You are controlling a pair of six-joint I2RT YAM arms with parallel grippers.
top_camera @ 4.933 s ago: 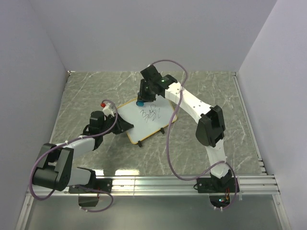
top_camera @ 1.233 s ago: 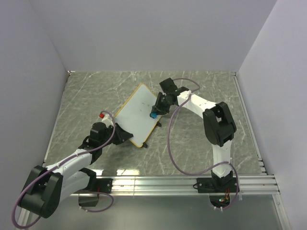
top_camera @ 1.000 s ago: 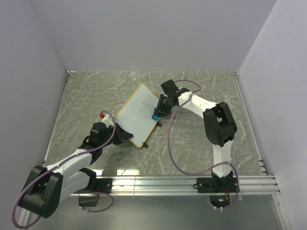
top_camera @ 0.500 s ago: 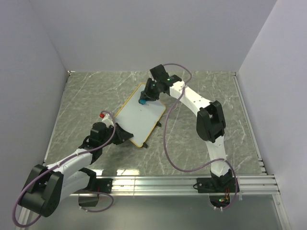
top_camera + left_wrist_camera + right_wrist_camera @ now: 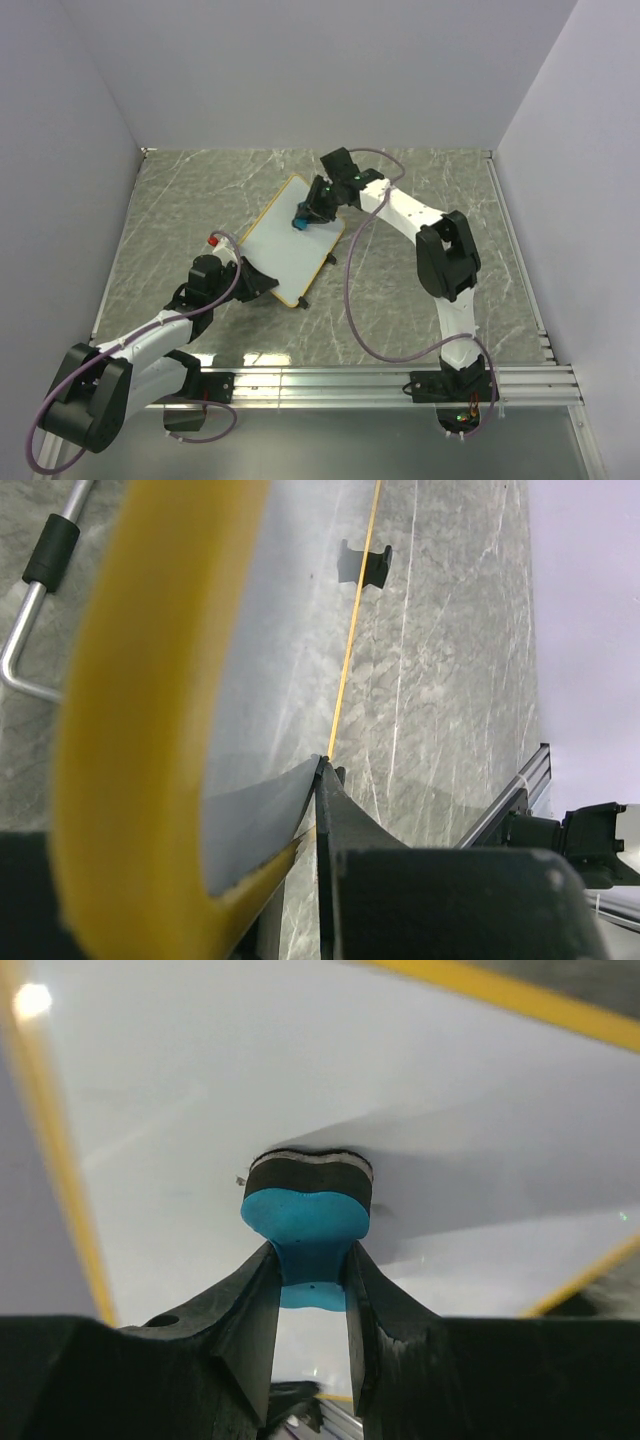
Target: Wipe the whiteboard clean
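The whiteboard (image 5: 285, 240) with its thin tan-yellow frame lies tilted on the marble table, its face nearly free of marks. My left gripper (image 5: 262, 283) is shut on its near left corner; in the left wrist view the yellow frame (image 5: 140, 700) fills the left side. My right gripper (image 5: 308, 212) is shut on the blue eraser (image 5: 300, 221), which presses on the far part of the board. In the right wrist view the eraser (image 5: 306, 1222) sits between my fingers with its black felt on the white surface (image 5: 250, 1080).
A small piece with a red cap (image 5: 214, 241) sits on my left gripper. The board's black feet (image 5: 331, 259) stick out on its right side. An aluminium rail (image 5: 380, 380) runs along the near edge. Grey walls close three sides.
The scribble seen 4.9 s ago is gone and the board has turned. In the last second my right gripper went from the board's right edge to its far end, then slightly back.
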